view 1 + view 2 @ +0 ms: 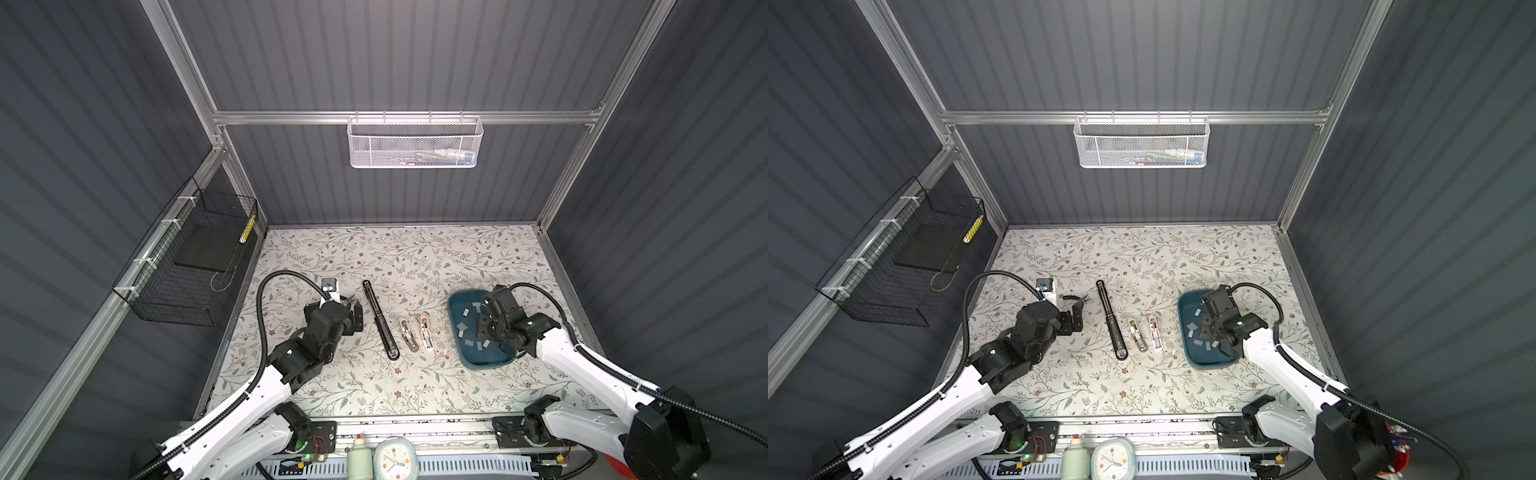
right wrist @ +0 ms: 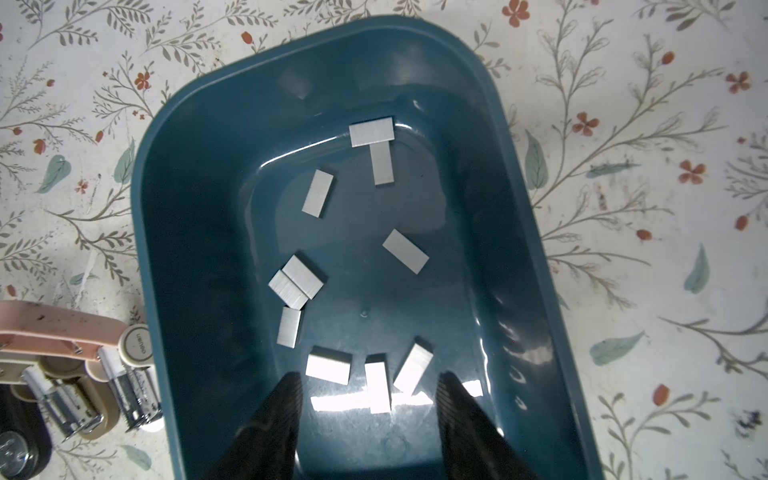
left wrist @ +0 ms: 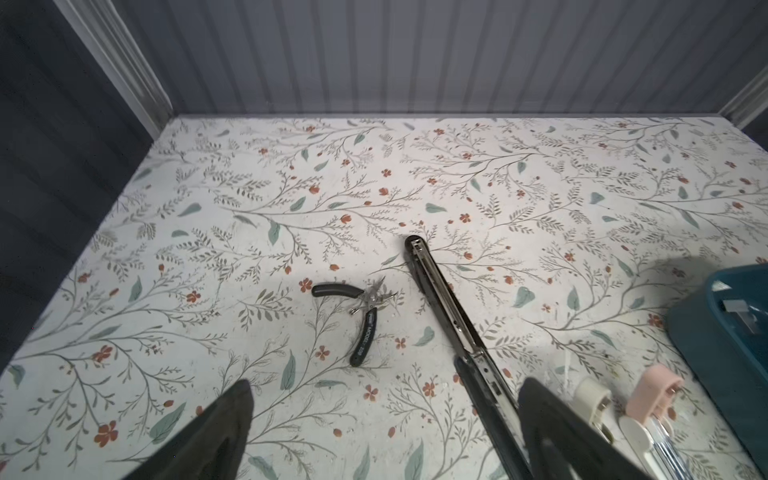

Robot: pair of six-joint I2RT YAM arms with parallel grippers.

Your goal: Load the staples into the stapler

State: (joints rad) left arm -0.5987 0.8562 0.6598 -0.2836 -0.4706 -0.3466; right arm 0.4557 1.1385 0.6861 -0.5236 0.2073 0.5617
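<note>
Several grey staples lie scattered in a teal tray, right of centre in both top views. My right gripper hangs open just above the tray floor, with nothing between its fingers. Three staplers lie opened mid-table: a long black one, a beige one and a pink-white one. My left gripper stands wide open and empty above the table, left of the black stapler.
Small black-handled pliers lie left of the black stapler's far end. A white mesh basket hangs on the back wall and a black wire basket on the left wall. A clock and bottle stand at the front edge.
</note>
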